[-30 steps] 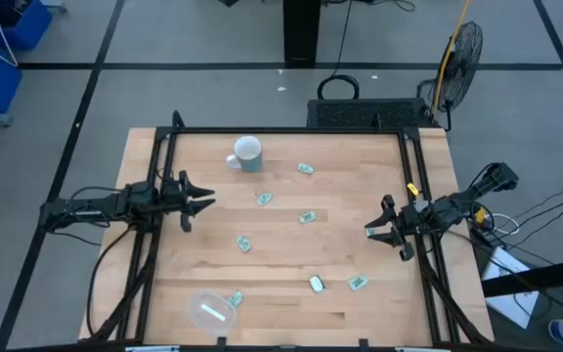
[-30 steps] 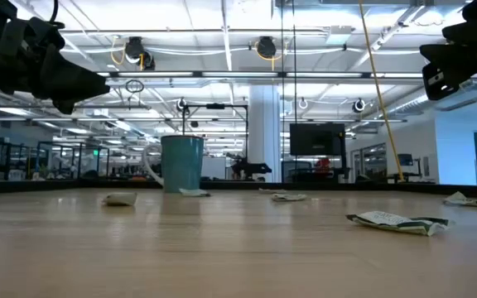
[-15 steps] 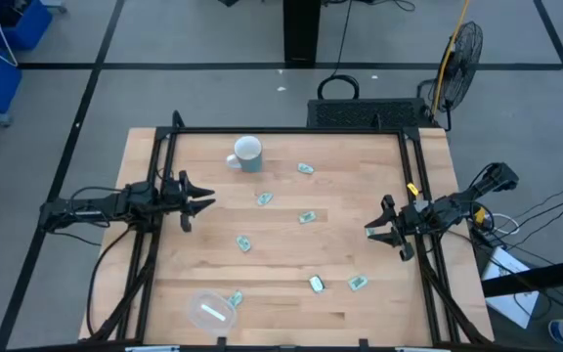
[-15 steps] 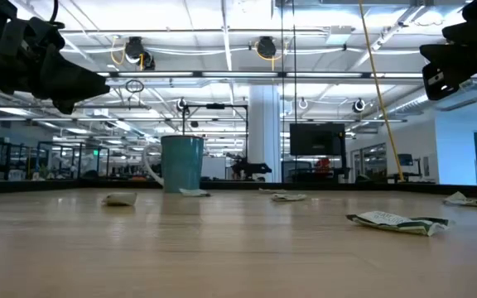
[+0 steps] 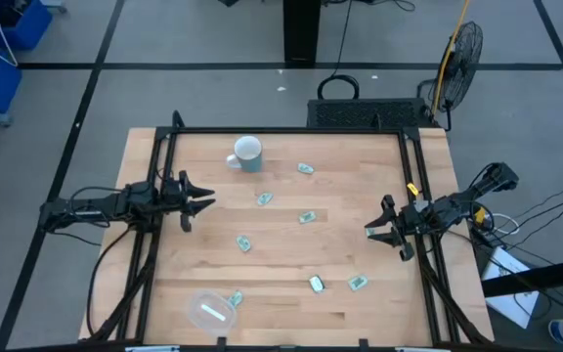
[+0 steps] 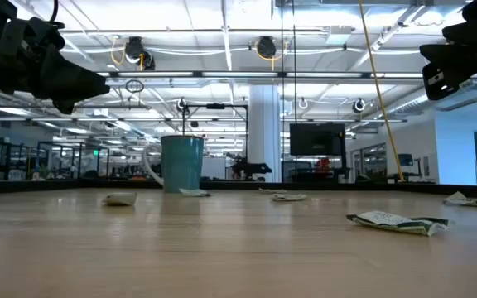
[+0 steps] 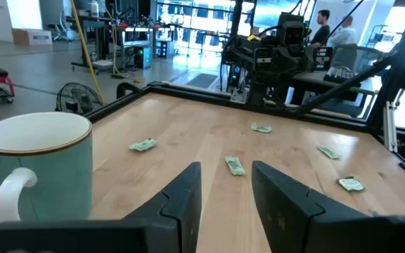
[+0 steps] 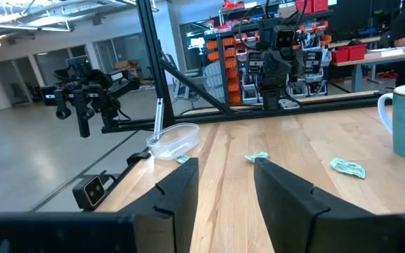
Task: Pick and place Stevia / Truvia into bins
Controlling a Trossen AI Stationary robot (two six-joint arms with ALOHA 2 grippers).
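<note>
Green packets (image 5: 306, 217) scattered; left gripper (image 5: 200, 203), right gripper (image 5: 378, 231) (both empty) spread apart.

Eight sweetener packets (image 5: 307, 217) are lying on the worktop (image 5: 360, 166). One mug (image 5: 247, 154) and one clear round bin (image 5: 208, 311) are sitting there too, and two arms are reaching in.

The table (image 5: 360, 186) lies broadly open between the two arms, with only flat Stevia packets (image 5: 307, 217) scattered across its middle. The one tall obstacle is the mug (image 5: 247, 154), standing near the far edge. The clear bin (image 5: 209, 311) sits low at the near left corner, a packet (image 5: 235, 298) touching its rim.
</note>
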